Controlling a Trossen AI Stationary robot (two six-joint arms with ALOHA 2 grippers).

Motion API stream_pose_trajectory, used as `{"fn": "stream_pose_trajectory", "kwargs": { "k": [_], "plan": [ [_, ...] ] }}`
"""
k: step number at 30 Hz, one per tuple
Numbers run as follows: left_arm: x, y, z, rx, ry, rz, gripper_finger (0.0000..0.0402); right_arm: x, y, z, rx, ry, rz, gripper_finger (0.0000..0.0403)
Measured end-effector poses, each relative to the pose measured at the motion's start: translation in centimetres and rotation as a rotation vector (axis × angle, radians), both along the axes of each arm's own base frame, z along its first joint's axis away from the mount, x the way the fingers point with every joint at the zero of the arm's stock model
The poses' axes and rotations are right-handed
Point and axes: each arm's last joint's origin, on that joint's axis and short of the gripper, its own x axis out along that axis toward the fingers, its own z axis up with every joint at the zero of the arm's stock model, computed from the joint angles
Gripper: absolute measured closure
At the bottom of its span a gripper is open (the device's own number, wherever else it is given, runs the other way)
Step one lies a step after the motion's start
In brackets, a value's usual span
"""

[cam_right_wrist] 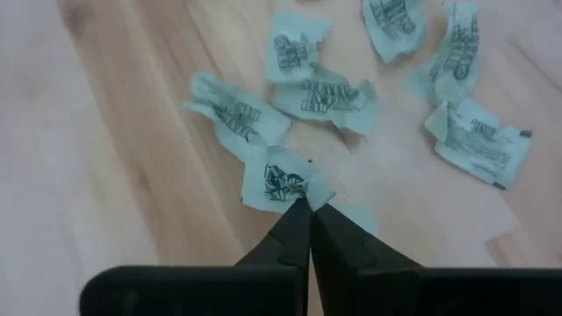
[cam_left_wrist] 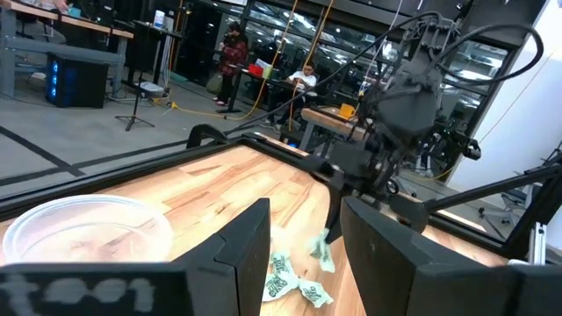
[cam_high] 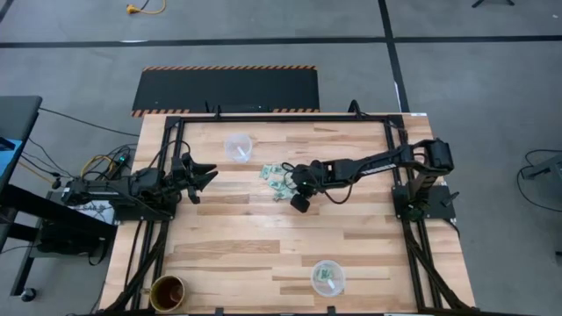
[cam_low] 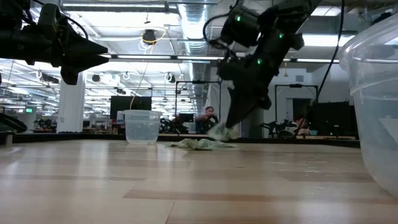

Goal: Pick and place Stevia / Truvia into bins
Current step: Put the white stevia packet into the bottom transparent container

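Light wood desk [cam_high: 263, 246] on grey floor, black mat with hazard stripes [cam_high: 226, 89] behind it.

High view: packet pile [cam_high: 277, 176] sits mid-desk, toward the far side. Right gripper [cam_high: 299, 198] reaches across from the right, down at the pile's near edge. Left gripper [cam_high: 204, 176] is parked left of the pile, well apart from it. Far clear cup [cam_high: 238, 146] is just beyond the pile, to its left. Near clear cup [cam_high: 327, 276] sits at the front edge with a few packets inside. Brown cup [cam_high: 168, 292] at the front-left corner.

Low view: right gripper [cam_low: 222, 132] comes down steeply onto the pile [cam_low: 200, 144]; a pale packet shows at its tip. Far cup [cam_low: 142, 127] stands left of the pile, apart. Near cup [cam_low: 375, 99] fills the right edge (very close to the lens). People sit in the room behind.

Left wrist view: own fingers [cam_left_wrist: 246, 241] partly open, holding nothing. Far cup [cam_left_wrist: 83, 235] beside them, packets [cam_left_wrist: 293, 281] ahead, right arm above those.

Right wrist view: fingers [cam_right_wrist: 294, 230] pinched together on the corner of one packet [cam_right_wrist: 283, 184]; the others lie scattered flat beyond [cam_right_wrist: 399, 66].
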Motion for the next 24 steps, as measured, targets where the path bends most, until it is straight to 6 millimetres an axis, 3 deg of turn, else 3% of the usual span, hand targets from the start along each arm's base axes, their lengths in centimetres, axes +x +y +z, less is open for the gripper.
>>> {"fn": "stream_pose_trajectory", "kwargs": {
  "k": [9,24],
  "plan": [
    [0.0,0.0,0.0,0.000,0.000,0.000,0.0271,-1.3,0.1,3.8,-0.070,-0.086,-0.032,0.0402],
    [0.0,0.0,0.0,0.000,0.000,0.000,0.0271,-1.8,0.9,3.3,-0.062,-0.013,0.005,0.0402]
  ]
}}
